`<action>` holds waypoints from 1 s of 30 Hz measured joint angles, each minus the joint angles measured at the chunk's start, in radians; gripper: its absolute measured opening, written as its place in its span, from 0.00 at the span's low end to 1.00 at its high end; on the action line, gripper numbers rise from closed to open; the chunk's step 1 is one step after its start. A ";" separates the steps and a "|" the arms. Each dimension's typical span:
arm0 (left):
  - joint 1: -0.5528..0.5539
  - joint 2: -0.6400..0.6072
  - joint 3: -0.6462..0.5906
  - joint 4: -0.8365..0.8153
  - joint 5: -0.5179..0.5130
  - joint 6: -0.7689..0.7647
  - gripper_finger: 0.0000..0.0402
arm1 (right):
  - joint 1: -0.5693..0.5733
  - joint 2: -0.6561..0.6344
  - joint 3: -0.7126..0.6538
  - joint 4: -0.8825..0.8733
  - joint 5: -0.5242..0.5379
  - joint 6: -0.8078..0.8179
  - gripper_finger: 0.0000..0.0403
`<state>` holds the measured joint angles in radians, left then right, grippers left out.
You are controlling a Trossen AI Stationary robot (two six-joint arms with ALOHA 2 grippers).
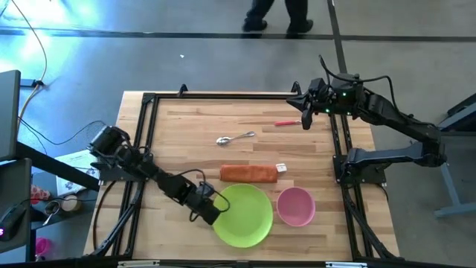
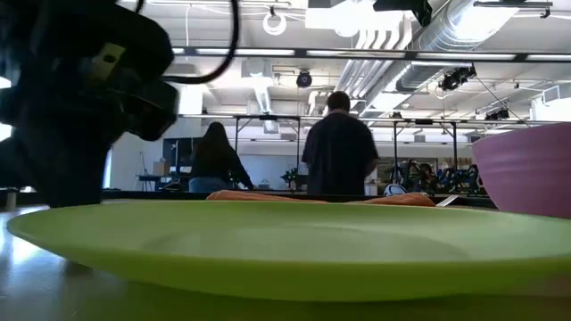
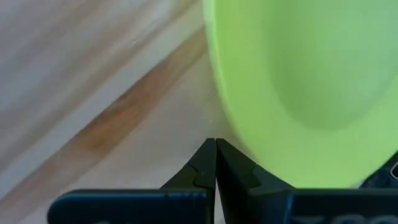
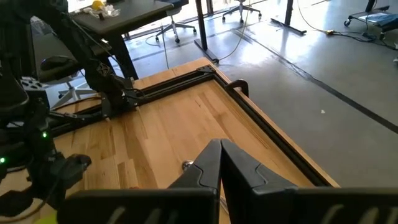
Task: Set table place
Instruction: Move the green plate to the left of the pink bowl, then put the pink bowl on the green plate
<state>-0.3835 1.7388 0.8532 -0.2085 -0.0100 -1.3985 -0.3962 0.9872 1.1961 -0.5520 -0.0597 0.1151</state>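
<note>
Just beyond your left gripper (image 3: pixel 215 144), with its smooth dark plastic-looking fingers pressed together, you have the glossy lime-green plate (image 3: pixel 311 81) on the matt planked wood table (image 3: pixel 93 81).

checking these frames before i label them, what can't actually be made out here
- Fork: in the high view the right gripper covers one end; whether it touches is unclear.
- Plate: its left rim hides under the left gripper in the high view; contact cannot be settled.
- Spoon: hidden behind the plate in the low view.
- Bowl: cut off by the low view's right edge.
</note>
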 joint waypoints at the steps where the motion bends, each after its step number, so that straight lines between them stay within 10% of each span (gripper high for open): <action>1: 0.006 0.005 0.012 -0.009 0.002 0.021 0.00 | 0.000 -0.003 0.000 0.000 0.000 0.000 0.00; 17: 0.045 -0.108 0.080 -0.314 -0.027 0.099 0.00 | 0.018 -0.048 0.001 -0.277 0.008 0.114 0.00; 30: 0.237 -0.396 0.354 -0.956 -0.391 0.266 0.00 | 0.521 0.000 0.000 -0.881 0.238 0.857 0.00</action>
<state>-0.1466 1.3431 1.2075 -1.1643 -0.4014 -1.1324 0.1251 0.9872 1.1961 -1.4328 0.1780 0.9718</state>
